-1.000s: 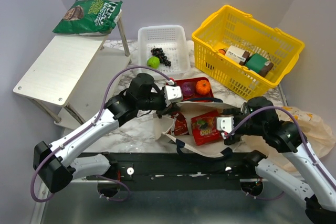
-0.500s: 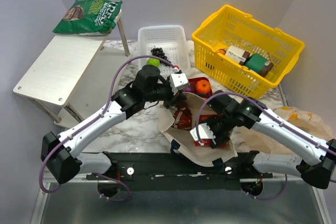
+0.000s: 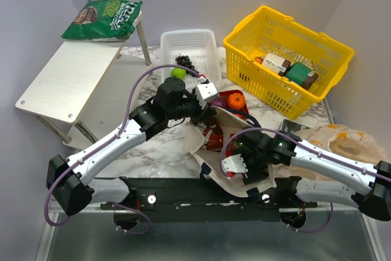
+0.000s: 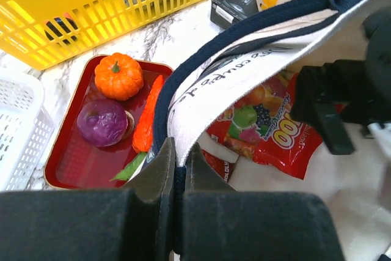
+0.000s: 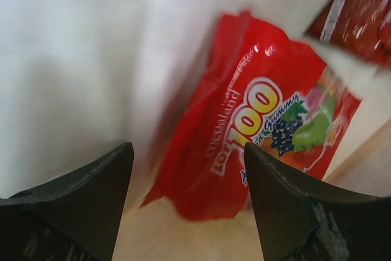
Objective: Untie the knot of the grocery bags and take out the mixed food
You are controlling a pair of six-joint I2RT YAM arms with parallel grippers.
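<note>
Your left gripper (image 4: 175,169) is pinching the navy edge of the canvas tote (image 4: 244,71), with its fingers squeezed tight on it, holding that side up. Your right gripper (image 5: 186,151) is sitting inside the tote with its fingers wide apart, and a red snack packet (image 5: 244,120) is lying just in front of them. The small pumpkin, purple onion (image 4: 102,122) and carrot (image 4: 148,114) are sitting on the red tray (image 4: 67,157) beside the tote, and the thin plastic bag (image 3: 348,139) is lying off to the right

Marble table (image 3: 160,150): tote (image 3: 194,146), red tray (image 4: 66,164), yellow basket (image 3: 245,65), white basket (image 3: 209,59)
</note>
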